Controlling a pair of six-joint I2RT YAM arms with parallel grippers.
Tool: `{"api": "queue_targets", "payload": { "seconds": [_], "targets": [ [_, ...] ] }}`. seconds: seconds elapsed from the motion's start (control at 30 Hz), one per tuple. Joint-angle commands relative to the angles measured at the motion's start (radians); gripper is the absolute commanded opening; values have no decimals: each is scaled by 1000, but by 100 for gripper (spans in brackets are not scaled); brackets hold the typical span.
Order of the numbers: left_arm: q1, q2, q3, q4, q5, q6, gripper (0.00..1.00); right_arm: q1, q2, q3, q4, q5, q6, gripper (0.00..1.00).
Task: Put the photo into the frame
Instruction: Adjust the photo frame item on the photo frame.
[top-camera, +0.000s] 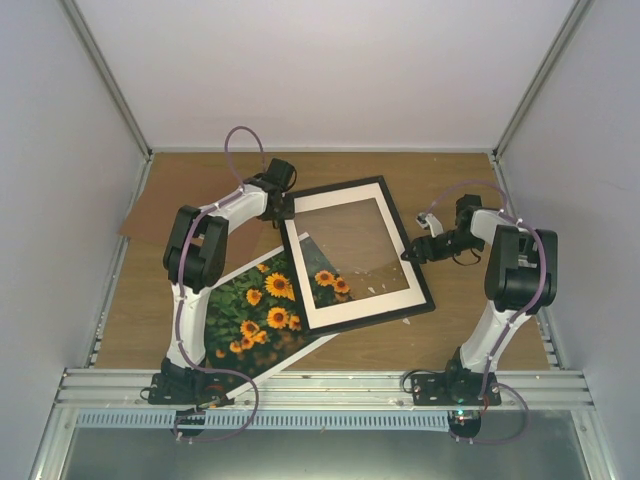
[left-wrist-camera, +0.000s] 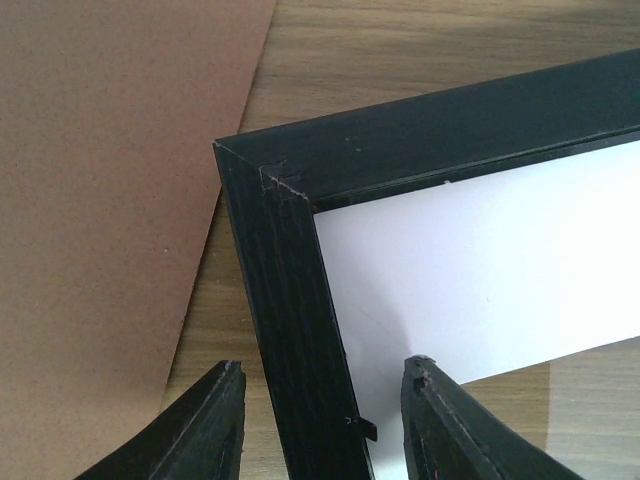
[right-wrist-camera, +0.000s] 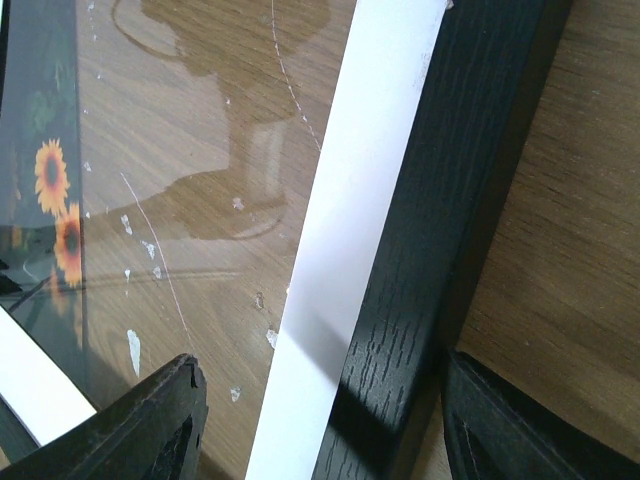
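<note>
Frame (top-camera: 340, 189), thin black wooden rectangle, lies tilted, overlapping the sunflower paper photo (top-camera: 255, 310) at 7 o'clock. Left gripper (left-wrist-camera: 325, 365), spread, straddles its 10 o'clock corner rail; right gripper (right-wrist-camera: 320, 362), spread, straddles its 3 o'clock rail.

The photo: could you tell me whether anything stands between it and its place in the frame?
Yes. The frame itself lies over a corner of the photo, and a white mat with a clear sheet already fills its opening.

Robot lab cell: white panels (top-camera: 320, 70) enclosing wooden surface (top-camera: 470, 335), aluminium rail (top-camera: 330, 385) carrying left arm (top-camera: 195, 250), right arm (top-camera: 515, 270), cables (top-camera: 240, 140) looping.
</note>
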Motion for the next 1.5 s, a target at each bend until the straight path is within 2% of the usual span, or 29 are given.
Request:
{"api": "queue_targets", "payload": {
  "seconds": [0.0, 0.07, 0.17, 0.3, 0.47, 0.53, 0.67, 0.7, 0.83, 0.93, 1.03, 1.13, 1.3, 1.47],
  "targets": [
    [-7, 1, -43, 3, 7, -10, 44, 12, -34, 4, -12, -36, -8, 64],
    [-8, 0, -49, 5, 10, -10, 40, 13, -33, 6, -10, -37, -7, 65],
    [-7, 1, -48, 6, 10, -7, 25, 13, -28, 10, -9, -37, -5, 65],
    [-6, 1, -42, 0, 4, -8, 11, 13, -27, 16, -10, -32, -8, 65],
    [-5, 7, -21, 5, 23, -4, 4, 13, -23, 28, -11, -29, -10, 65],
    [-5, 11, 3, 3, 45, 8, 14, 12, -23, 34, -10, -29, -11, 65],
    [-2, -13, 35, 8, 54, 46, 65, 13, -26, 55, -2, -23, -13, 65],
    [5, -25, 39, 17, 66, 61, 68, 13, -28, 62, 2, -22, -11, 66],
    [42, -81, 36, 29, 127, 132, 72, 14, -38, 93, 52, 4, 11, 66],
    [77, -132, -22, 29, 200, 217, 76, 30, -33, 123, 105, 50, 47, 68],
    [127, -219, -149, 51, 325, 373, 71, 46, -1, 162, 116, 59, 73, 68],
    [170, -326, -292, 63, 497, 613, 69, 58, 30, 182, 109, 43, 91, 68],
    [171, -419, -465, 28, 473, 852, 65, 82, 49, 167, 115, 48, 93, 67],
    [146, -423, -548, 50, 447, 917, 62, 87, 90, 169, 109, 40, 113, 66]
  ]
}}
